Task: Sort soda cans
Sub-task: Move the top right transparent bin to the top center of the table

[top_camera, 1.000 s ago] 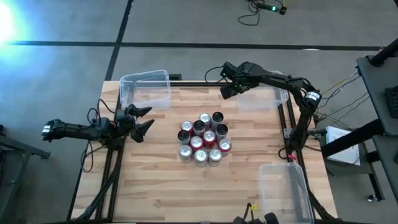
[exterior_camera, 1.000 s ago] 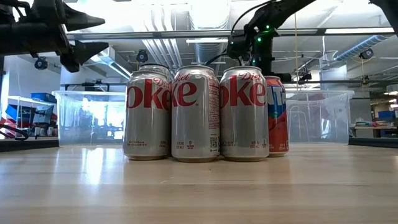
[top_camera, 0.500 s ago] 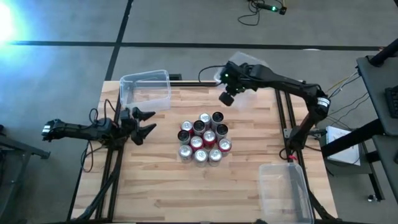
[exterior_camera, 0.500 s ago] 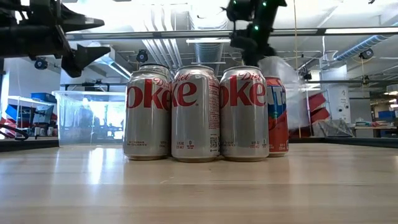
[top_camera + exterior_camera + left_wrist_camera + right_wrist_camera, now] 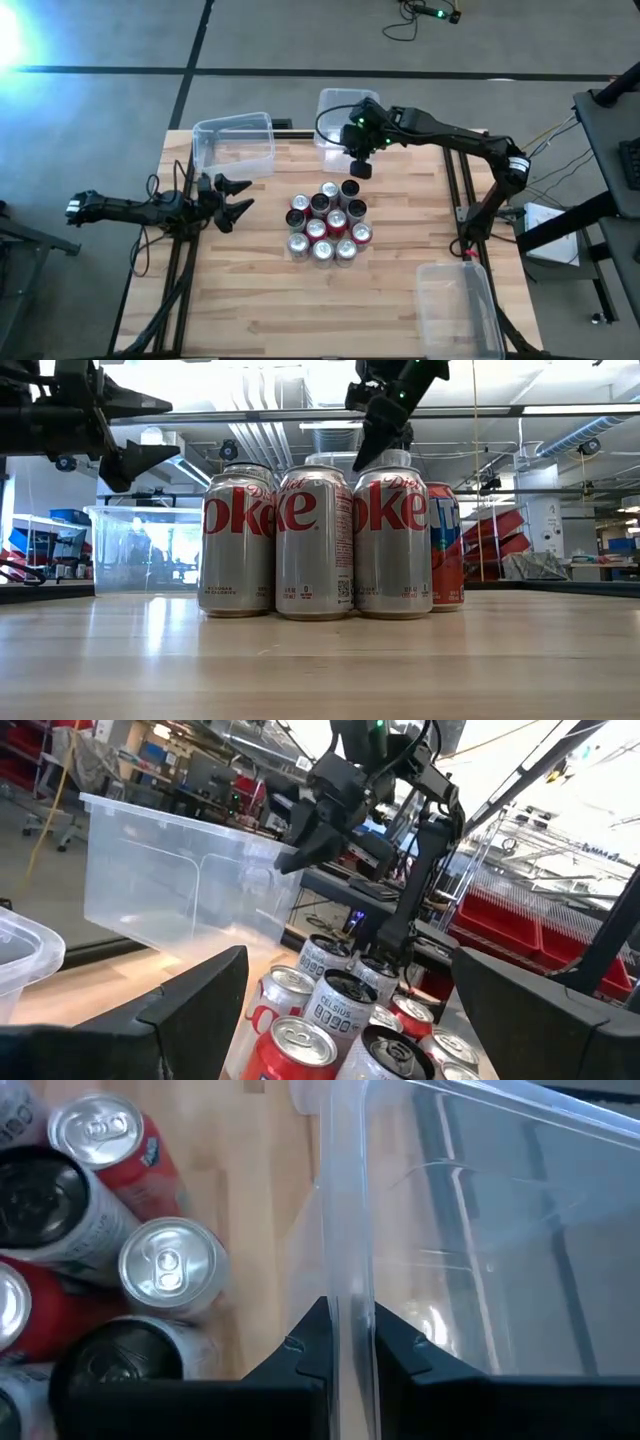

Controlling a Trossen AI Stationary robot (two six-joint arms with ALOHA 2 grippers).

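So far nothing is sorted: the small red, silver and black metal soda cans [image 5: 326, 222] stand bunched in one cluster, none in a bin. The right gripper [image 5: 357, 163] pinches the rim of a clear rectangular plastic bin [image 5: 335, 112], its fingers [image 5: 300, 1350] closed on the thin wall, the cluster just beyond and beneath it. The left gripper [image 5: 232, 196] hovers with fingers spread wide and empty, the cans a little way ahead of it. Two more clear plastic bins [image 5: 234, 140] [image 5: 455, 300] sit on the wooden table [image 5: 245, 300], apparently empty. I'd judge this is bin-placing; every can is left to sort.
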